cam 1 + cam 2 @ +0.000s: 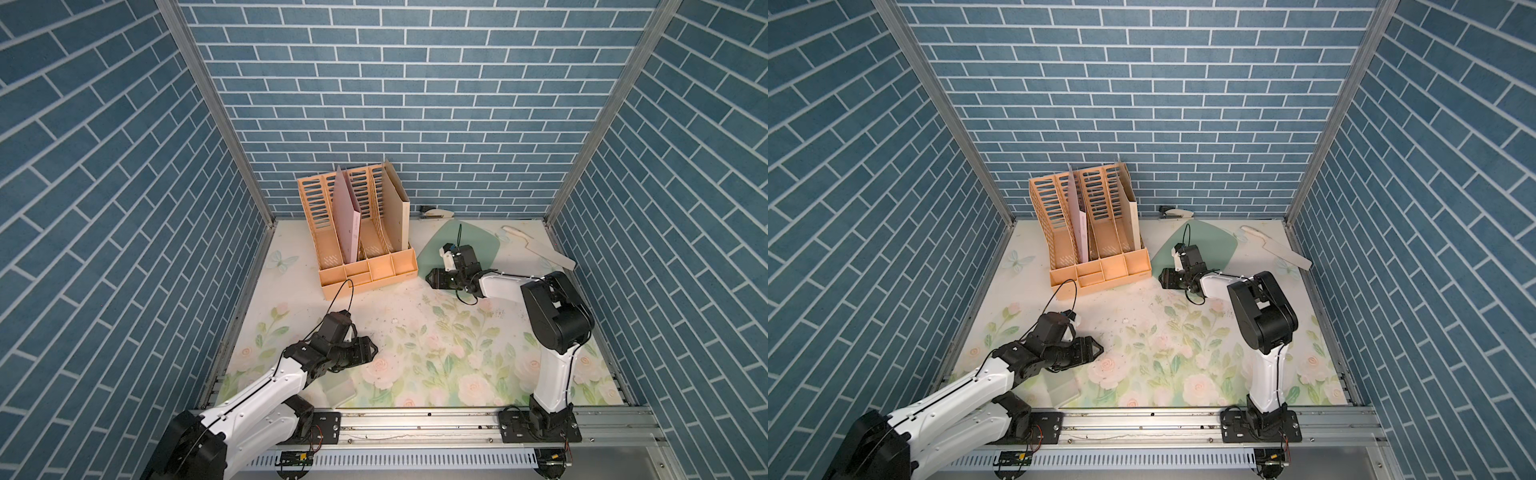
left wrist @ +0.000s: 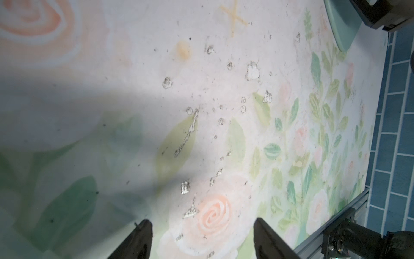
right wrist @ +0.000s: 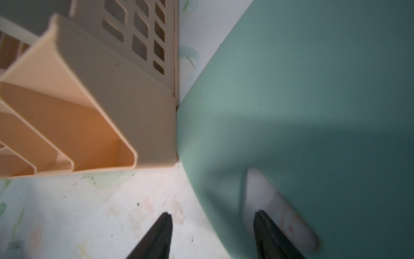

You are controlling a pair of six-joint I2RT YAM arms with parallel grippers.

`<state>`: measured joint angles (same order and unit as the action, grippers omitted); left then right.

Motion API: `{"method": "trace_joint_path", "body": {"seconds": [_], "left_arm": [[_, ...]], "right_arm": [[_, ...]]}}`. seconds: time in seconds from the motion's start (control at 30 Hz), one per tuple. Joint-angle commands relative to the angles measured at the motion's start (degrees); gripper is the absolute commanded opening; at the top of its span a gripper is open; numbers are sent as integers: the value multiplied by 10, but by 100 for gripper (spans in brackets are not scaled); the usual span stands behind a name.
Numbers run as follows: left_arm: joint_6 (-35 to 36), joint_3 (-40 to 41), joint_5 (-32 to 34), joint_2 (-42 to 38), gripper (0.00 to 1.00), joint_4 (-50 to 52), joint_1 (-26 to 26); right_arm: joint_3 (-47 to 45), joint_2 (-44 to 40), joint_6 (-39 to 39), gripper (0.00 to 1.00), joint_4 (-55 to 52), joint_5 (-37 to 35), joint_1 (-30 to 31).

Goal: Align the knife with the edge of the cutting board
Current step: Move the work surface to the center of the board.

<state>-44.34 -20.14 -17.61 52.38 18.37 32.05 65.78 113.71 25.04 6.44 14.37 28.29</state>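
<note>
so the cutting board (image 1: 478, 239) is butted against the orange organiser (image 1: 365, 266), knife (image 1: 540, 249) lying loose further out past it. right pincer (image 3: 212, 213) open astride the cutting board's edge, left pincer (image 2: 202, 219) open, empty.

I see an orange slotted plastic file organiser (image 1: 365, 270) holding a pink folder (image 1: 347, 224); a cream stapler (image 1: 438, 213) lies near it.
</note>
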Motion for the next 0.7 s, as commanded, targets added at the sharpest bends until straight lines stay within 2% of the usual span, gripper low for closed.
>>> {"method": "trace_joint_path", "body": {"seconds": [0.0,0.13,0.43,0.53,0.67], "left_arm": [[-24,15,40,-15,76,31,8],[-27,0,77,18,76,20,8],[-2,-46,109,145,78,-42,7],[14,-76,121,196,78,-53,5],[28,-121,139,262,78,-67,-1]], "right_arm": [[9,27,-15,61,-45,-15,1],[-34,24,8,56,-31,5,14],[-196,-58,89,57,62,-18,108],[-210,-61,115,57,96,-19,150],[-181,-27,148,57,131,13,213]]}}
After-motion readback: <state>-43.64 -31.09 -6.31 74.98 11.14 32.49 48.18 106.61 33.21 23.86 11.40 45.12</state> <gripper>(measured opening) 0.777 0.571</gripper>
